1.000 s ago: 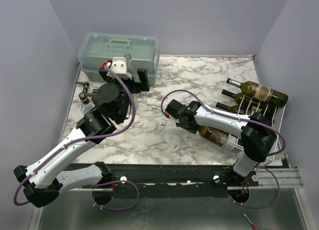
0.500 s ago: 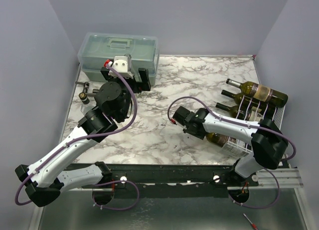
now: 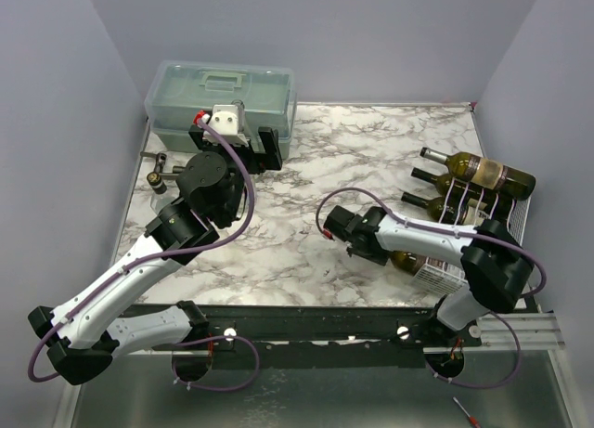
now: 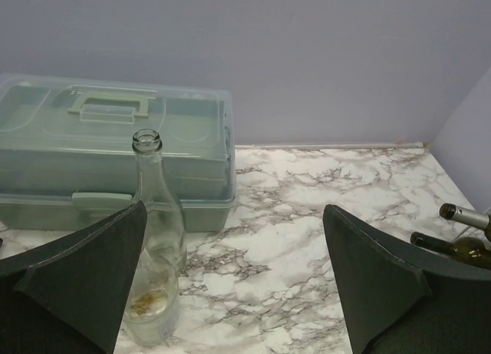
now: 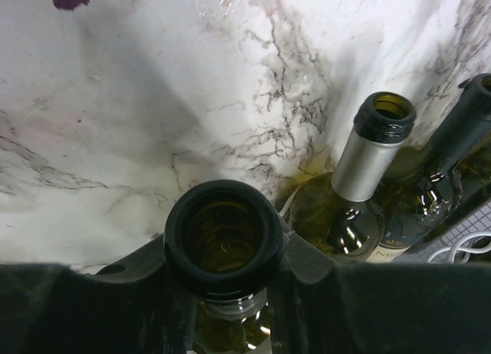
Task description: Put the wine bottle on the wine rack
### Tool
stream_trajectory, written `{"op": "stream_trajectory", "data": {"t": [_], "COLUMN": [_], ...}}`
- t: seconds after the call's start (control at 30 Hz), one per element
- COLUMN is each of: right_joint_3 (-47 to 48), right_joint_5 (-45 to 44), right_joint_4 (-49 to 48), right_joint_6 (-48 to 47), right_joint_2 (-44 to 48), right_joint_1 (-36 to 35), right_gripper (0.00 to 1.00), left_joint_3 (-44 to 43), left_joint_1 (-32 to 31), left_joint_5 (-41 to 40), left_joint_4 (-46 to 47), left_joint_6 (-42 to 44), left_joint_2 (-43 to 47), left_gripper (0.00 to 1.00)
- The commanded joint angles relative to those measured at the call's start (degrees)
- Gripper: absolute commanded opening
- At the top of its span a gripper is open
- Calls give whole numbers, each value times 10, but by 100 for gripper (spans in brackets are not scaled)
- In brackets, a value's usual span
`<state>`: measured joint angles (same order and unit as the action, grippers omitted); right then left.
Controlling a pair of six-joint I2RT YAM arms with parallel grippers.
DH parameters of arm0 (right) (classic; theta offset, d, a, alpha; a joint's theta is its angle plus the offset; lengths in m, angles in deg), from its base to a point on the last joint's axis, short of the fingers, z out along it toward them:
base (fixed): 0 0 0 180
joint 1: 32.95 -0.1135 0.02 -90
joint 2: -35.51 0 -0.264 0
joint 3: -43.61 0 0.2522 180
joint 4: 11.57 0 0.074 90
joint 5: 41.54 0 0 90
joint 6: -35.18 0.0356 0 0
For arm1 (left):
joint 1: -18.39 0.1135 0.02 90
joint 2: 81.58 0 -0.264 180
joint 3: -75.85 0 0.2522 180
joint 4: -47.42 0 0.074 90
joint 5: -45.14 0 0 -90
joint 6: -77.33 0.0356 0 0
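On the white marble-patterned table (image 3: 371,149), a translucent grey-green plastic toolbox (image 3: 223,94) sits just beyond the left gripper (image 3: 234,149), whose fingers (image 4: 84,277) are spread wide and hold nothing; the white thin-wire wine rack (image 3: 438,276), out past the right fingers, already carries three dark glass bottles (image 3: 478,173); a fourth, dark green wine bottle (image 3: 408,259) lies low, its neck pinched in the right gripper (image 3: 367,245) and its body reaching from those fingers to the rack's near edge, apparently not yet seated; a clear glass bottle (image 4: 153,246) stands untouched beside one spread left finger.
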<state>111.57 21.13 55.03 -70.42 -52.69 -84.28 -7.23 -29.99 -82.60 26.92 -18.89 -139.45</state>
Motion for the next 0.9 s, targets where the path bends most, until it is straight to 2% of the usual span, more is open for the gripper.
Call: {"op": "stream_trajectory", "data": {"t": [0.0,0.13,0.3,0.53,0.67,0.87], "right_joint_3": [-3,-39,-60,-93,-104,-122], "right_joint_5": [-54,-90,-52,-58,-62,-45], "right_joint_4": [73,52,41,11,-7,-13], "right_joint_6": [-21,-26,-34,-53,-51,-48], "right_joint_2": [-25,-18,12,51,72,104], "right_joint_1": [-4,-3,-3,-3,-3,-3], "right_gripper": [1,1,1,1,20,38], "left_joint_3": [-14,-14,-14,-15,-15,-14], "left_joint_1": [2,2,2,2,2,2], "left_joint_5": [9,10,11,11,12,10], "left_joint_4": [-10,-10,-10,-10,-11,-10], "left_joint_6": [-3,-4,-5,-5,-5,-5], "left_joint_2": [1,1,1,1,1,0], "left_gripper": [99,99,99,99,99,99]}}
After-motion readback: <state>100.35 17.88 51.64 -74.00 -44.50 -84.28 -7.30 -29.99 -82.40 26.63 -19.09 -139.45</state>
